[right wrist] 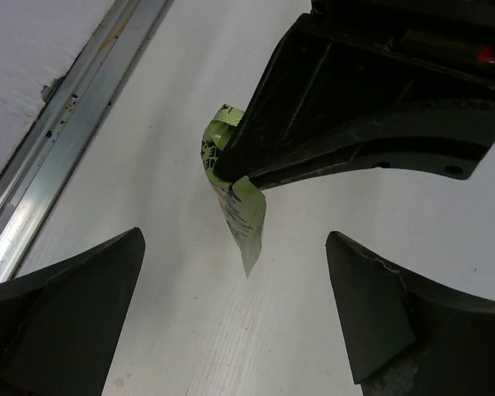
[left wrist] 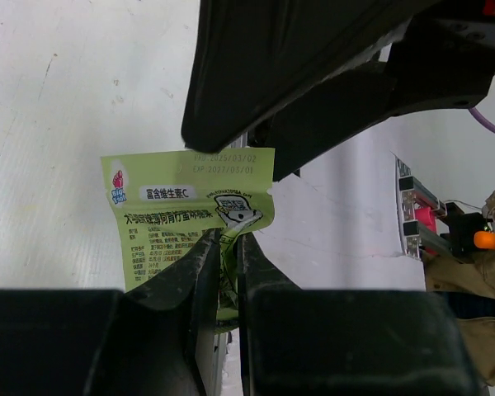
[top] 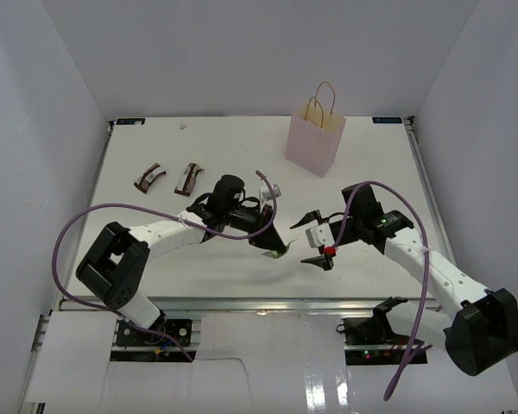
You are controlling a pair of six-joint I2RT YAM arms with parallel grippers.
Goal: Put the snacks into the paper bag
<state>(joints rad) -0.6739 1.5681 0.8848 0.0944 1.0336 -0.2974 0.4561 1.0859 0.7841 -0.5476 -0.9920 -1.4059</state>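
Pinched shut, the left gripper point(top: 274, 244) has a light green pouch point(left wrist: 190, 198) clamped between its two fingers near the middle of the table point(top: 371, 276), a little toward the near edge. In the left wrist view the fingers point(left wrist: 205, 262) bite one edge of the pouch, and the printed face with its small text fans out beyond them toward the far side. From the right wrist camera the same pouch hangs crumpled from the left gripper's tips, one lower corner pointing down over the white surface; whether that corner touches the table I cannot tell.

Just to the right, the right gripper point(top: 309, 237) faces the left one with its jaws spread wide and nothing between them. Its two fingertips stand either side of the hanging pouch in its own view, well clear of it.

At the far side of the table, right of centre, the paper bag point(top: 313, 140) stands upright, pale pink, with its tan cord handles looped above the open mouth. It is well apart from both grippers.

On the far left of the table lie two dark brown bars point(top: 149, 177) with white ends, side by side and not touching, flat on the surface and away from either arm's fingers.
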